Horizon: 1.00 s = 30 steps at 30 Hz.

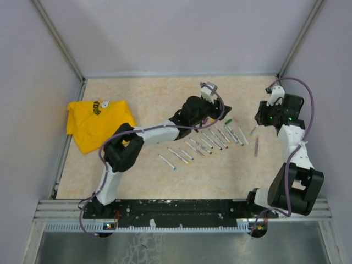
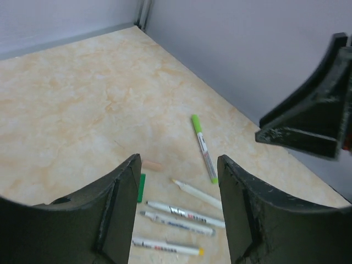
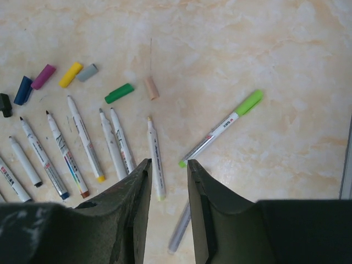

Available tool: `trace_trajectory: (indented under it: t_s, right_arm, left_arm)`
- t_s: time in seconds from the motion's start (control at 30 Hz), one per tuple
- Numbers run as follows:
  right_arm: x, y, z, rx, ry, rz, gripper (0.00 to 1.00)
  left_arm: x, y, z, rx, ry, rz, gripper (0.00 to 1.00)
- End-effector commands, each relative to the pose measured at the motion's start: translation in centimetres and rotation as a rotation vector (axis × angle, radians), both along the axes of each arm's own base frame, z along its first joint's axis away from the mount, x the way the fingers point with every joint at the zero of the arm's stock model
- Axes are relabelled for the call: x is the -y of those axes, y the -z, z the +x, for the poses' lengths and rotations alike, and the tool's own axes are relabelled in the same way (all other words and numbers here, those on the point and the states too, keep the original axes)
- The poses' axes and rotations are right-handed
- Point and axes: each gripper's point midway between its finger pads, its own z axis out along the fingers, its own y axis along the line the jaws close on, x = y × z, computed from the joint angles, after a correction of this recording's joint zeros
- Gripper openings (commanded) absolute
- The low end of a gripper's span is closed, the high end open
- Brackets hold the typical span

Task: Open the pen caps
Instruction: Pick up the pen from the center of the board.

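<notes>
Loose pen caps lie on the table in the right wrist view: blue (image 3: 23,89), magenta (image 3: 43,76), yellow (image 3: 70,74), grey (image 3: 87,72), green (image 3: 119,93), peach (image 3: 151,87) and black (image 3: 4,104). Several uncapped whitish pens (image 3: 82,140) lie in a row below them. One pen (image 3: 220,131) still wears a light-green cap (image 3: 248,102). My right gripper (image 3: 168,162) is open and empty well above that pen. My left gripper (image 2: 177,165) is open and empty above the row's far end, near the green cap (image 2: 142,187) and peach cap (image 2: 153,165).
A yellow cloth (image 1: 99,124) lies at the left of the table. A greyish pen (image 3: 181,228) lies apart under my right gripper. Grey walls stand on three sides. My right gripper (image 2: 313,121) shows close by in the left wrist view.
</notes>
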Motion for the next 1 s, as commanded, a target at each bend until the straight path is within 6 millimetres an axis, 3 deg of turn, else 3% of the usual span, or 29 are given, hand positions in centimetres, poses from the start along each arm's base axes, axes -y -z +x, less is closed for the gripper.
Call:
trace_trajectory:
  t_s: [0.0,0.1,0.13,0.27,0.5,0.67,0.97]
  right_arm:
    - [0.8,-3.3,0.5,0.161,-0.006,-0.055,0.35]
    - [0.8,-1.9,0.3,0.138,-0.027,-0.054,0.44]
    - [0.9,-1.3,0.2,0.109,-0.026,-0.044,0.44]
    - [1.3,0.9,0.5,0.000,-0.008,0.009,0.44]
    - [4.1,5.3,1.4,-0.147,0.189,0.016,0.44]
    - [4.7,7.5,2.8,-0.201,0.300,0.037,0.43]
    - [4.7,10.5,5.4,-0.263,0.432,-0.054,0.43]
  left_arm:
    - [-4.6,-6.2,-3.9,0.217,0.027,-0.113,0.65]
    - [-9.1,-6.3,-6.9,0.281,0.005,-0.111,0.73]
    - [-10.8,-4.7,-7.9,0.281,-0.007,-0.080,0.77]
    - [-15.9,-3.6,-11.1,0.309,-0.032,-0.058,0.90]
    - [-21.3,0.1,-14.8,0.255,-0.046,-0.027,0.95]
    - [-22.8,1.7,-15.8,0.208,-0.055,-0.024,0.95]
    - [-22.0,1.5,-16.6,0.180,0.002,-0.061,0.95]
